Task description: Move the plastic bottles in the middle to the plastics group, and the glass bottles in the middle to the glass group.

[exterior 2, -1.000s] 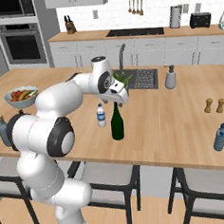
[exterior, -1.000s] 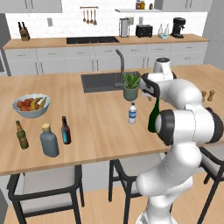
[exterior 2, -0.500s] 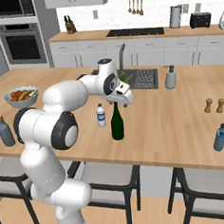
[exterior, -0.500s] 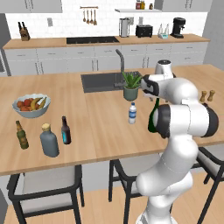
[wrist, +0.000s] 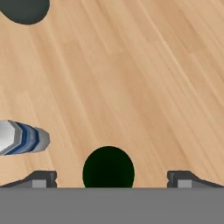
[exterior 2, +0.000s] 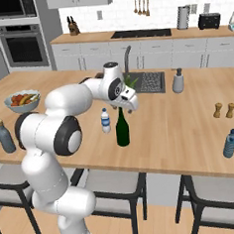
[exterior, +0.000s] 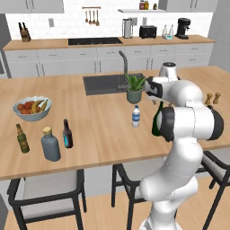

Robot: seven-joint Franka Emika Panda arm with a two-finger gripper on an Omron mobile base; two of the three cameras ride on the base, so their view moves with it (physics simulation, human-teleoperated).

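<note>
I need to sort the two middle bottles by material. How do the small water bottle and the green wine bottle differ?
The water bottle is short, clear, with a blue cap and blue label; the green wine bottle is taller, dark and opaque, with a slim neck. The open gripper is centred above the wine bottle, the water bottle off to one side. Both stand upright on the wooden counter.

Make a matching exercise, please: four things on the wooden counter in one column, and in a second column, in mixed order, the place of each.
Things:
1. wine bottle
2. water bottle
3. fruit bowl
4. grey-blue bottle

Places:
a. between the brown and the dark beer bottles, nearer the counter's front edge
b. directly under the open hand
c. in front of the potted plant
d. behind the beer bottles, at the counter's left

Pairs: 1-b, 2-c, 3-d, 4-a
</note>
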